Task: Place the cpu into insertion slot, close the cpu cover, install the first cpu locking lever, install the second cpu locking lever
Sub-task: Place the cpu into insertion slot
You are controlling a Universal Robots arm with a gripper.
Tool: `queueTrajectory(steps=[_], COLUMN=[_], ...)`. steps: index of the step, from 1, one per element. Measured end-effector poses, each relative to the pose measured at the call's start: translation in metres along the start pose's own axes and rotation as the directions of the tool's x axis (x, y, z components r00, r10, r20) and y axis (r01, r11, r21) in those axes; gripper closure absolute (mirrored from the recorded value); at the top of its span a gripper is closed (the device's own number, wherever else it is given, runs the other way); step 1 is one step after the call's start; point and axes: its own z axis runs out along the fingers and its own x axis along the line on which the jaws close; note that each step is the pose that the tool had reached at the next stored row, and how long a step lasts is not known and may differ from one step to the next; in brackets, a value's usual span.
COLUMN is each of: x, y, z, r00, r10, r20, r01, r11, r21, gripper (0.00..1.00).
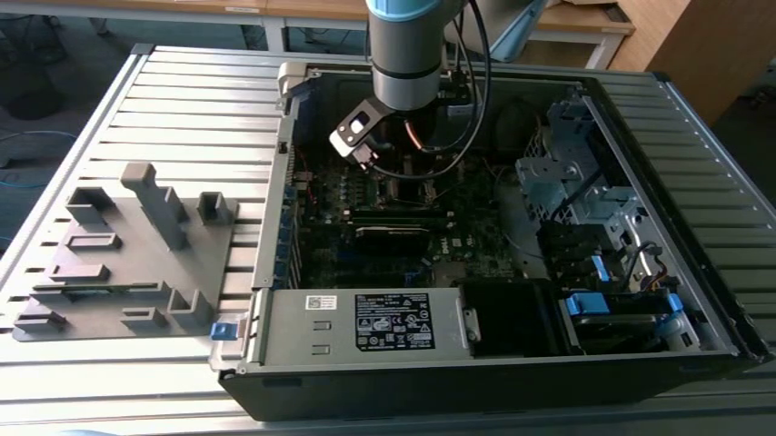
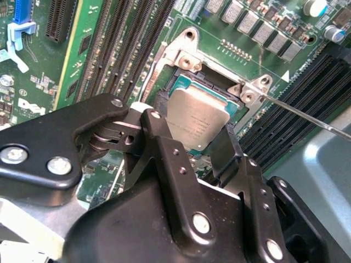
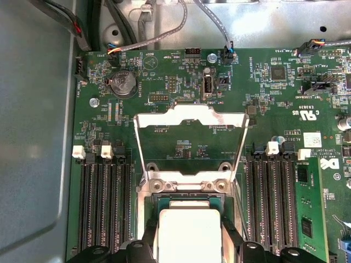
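The claw grips the cpu over the insertion slot; the cpu cover stands raised, memory slots flanking.

I have the gripper low inside the open case, clamped on the cpu right over the insertion slot. Room here is tight. Long black memory slots flank the socket on two sides, close to the fingers. The cpu cover stands swung open at one edge of the socket, and a thin lever rod juts out past one corner.

In the exterior view, the power supply box walls off the near side. The drive cage blocks the exterior view's right, and cables hang beside the arm. On the exterior view's left, the slatted table gives flat passage around the grey fixture.
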Motion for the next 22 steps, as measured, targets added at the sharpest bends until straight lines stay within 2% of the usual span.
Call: queueTrajectory(steps=[19, 20, 21, 22], x=[0.0001, 0.0001, 0.0001, 0.0000], y=[0.0000, 0.0000, 0.0000, -0.0001], z=[0.0009, 0.0009, 0.0007, 0.0006], r00=[1.0000, 1.0000, 1.0000, 1.0000], r10=[0.000, 0.000, 0.000, 0.000], r20=[-0.0008, -0.0009, -0.0004, -0.0001], r01=[0.000, 0.000, 0.000, 0.000], r11=[1.0000, 1.0000, 1.0000, 1.0000], r21=[-0.0007, -0.0006, -0.0002, 0.0000], gripper=[0.45, 0.40, 0.40, 0.33])
